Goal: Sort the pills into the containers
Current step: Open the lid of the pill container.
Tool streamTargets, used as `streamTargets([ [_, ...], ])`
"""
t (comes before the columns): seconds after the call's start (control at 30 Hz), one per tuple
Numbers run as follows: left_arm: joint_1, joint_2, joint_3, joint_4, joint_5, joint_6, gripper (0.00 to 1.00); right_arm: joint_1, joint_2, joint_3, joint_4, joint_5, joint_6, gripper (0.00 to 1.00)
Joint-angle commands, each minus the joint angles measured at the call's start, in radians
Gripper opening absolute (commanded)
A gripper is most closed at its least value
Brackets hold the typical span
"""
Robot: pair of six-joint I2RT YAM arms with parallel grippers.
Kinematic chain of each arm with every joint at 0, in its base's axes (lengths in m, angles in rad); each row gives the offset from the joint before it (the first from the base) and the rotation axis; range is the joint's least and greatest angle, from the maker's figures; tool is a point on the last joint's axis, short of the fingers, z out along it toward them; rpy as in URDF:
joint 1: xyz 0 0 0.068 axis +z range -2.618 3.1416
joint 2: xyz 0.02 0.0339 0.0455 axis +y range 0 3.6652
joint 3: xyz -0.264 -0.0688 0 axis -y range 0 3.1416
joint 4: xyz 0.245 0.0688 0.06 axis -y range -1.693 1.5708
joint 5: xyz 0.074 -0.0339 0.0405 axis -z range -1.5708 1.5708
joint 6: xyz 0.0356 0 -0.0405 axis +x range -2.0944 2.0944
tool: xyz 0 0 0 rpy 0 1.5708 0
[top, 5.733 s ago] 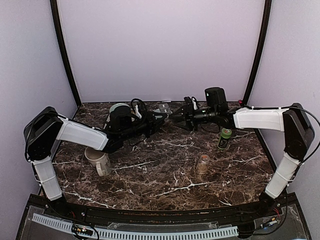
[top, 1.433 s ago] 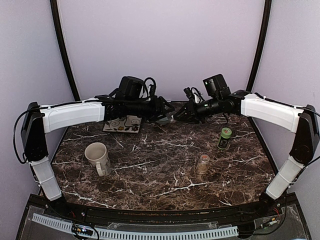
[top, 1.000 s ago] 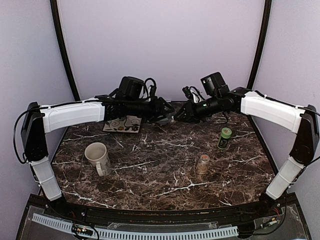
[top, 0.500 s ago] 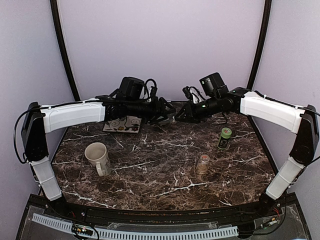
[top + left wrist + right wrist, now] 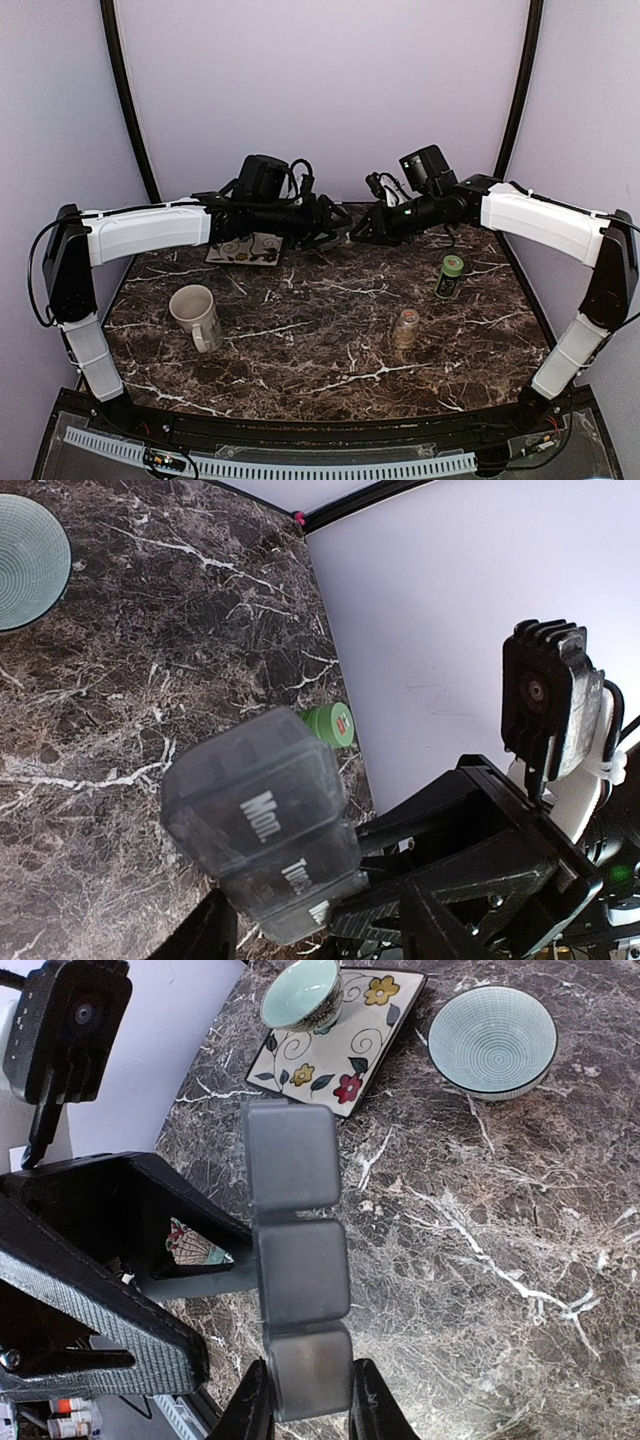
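Note:
A translucent grey pill organizer, its lids marked Mon. and Tues., hangs in the air over the back of the table. My right gripper is shut on its end compartment, one finger on each side. From the opposite side my left gripper faces it with its jaws open, the fingertips close to the organizer's long edge; whether they touch it I cannot tell. No loose pills show. A green-capped bottle and a clear bottle stand on the right of the table.
A floral plate with a small teal bowl on it lies at the back left. A striped bowl sits beside it. A cream mug stands front left. Walls close in on three sides.
Since the earliest frame both arms have risen slightly, already high over the table. Over the last second the right gripper hardly moved, and the left jaws widened a little.

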Motion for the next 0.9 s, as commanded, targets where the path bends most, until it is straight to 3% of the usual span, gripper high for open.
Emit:
streamTargets([
  [0.0, -0.013, -0.021, -0.005, 0.059, 0.030, -0.006, 0.58, 0.019, -0.018, 0.010, 0.015, -0.027, -0.005, 0.00],
  [0.87, -0.010, 0.018, 0.041, 0.060, 0.074, 0.021, 0.54, 0.039, -0.011, -0.001, -0.017, -0.085, -0.042, 0.00],
])
